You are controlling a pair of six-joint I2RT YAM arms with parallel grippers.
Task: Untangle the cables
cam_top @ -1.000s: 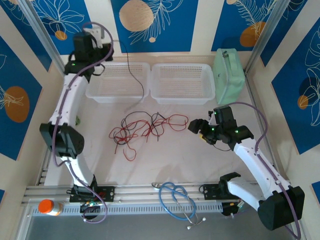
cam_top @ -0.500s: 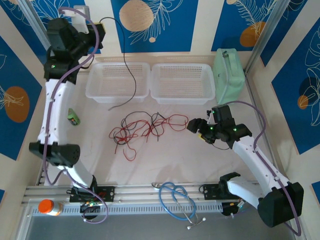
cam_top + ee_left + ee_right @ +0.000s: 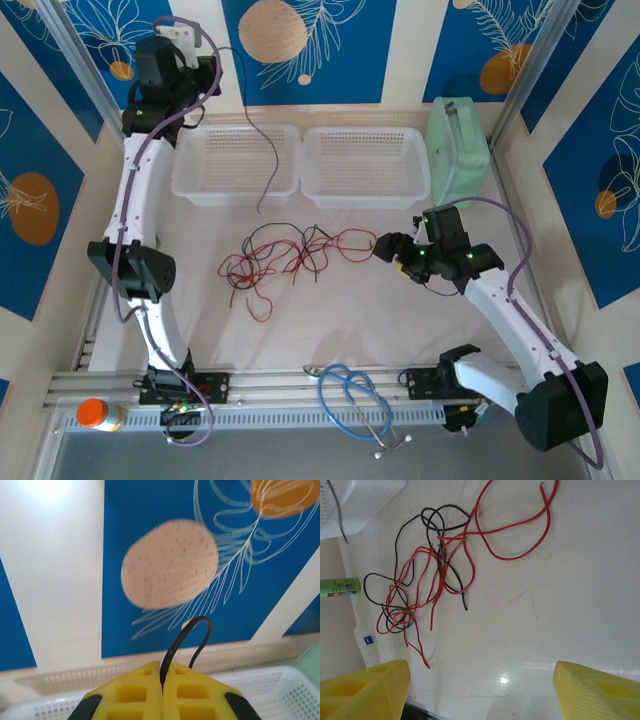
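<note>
A tangle of thin red and black cables [image 3: 290, 255] lies on the white table in front of the baskets, and shows in the right wrist view as loops [image 3: 435, 570] to the upper left. One black cable [image 3: 268, 150] is apart from the tangle and hangs down across the left basket. Its top end [image 3: 180, 640] is pinched in my left gripper [image 3: 161, 667], which is shut and raised high at the back left [image 3: 205, 70]. My right gripper [image 3: 385, 248] sits low, just right of the tangle. It is open [image 3: 480, 690], with bare table between its yellow fingers [image 3: 365, 690].
Two white mesh baskets [image 3: 237, 162] [image 3: 366, 165] stand side by side at the back, with a mint-green box [image 3: 458, 150] to their right. A blue stethoscope [image 3: 355, 400] lies at the near edge. An orange-capped bottle [image 3: 95, 413] is at the near left. A green tube [image 3: 337, 587] lies left of the tangle.
My left arm has risen a little at the back left with the black cable. The cable's free end has come clear of the tangle and now dangles over the left basket's front. My right gripper barely moved.
</note>
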